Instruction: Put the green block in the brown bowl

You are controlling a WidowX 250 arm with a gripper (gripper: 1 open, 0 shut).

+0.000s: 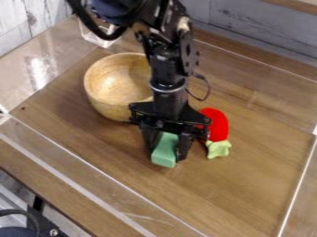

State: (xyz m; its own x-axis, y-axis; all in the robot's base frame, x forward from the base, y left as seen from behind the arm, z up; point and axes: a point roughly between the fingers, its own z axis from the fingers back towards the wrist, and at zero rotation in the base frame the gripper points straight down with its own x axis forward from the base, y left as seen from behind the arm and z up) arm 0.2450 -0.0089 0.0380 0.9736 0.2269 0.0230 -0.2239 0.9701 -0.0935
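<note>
The green block (165, 151) is a short light-green bar on the wooden table, just in front of the arm. My gripper (166, 141) points straight down over it, with a black finger pressed against each side of the block, so it is shut on the block. Whether the block's underside touches the table I cannot tell. The brown bowl (114, 85), round, wooden and hollow, stands to the left and behind the gripper, with nothing showing inside.
A red strawberry-like toy (214, 122) with a pale green stem (220, 148) lies right beside the gripper's finger on the right of the picture. Clear plastic walls (74, 176) border the table at the front and left. A cable hangs along the arm.
</note>
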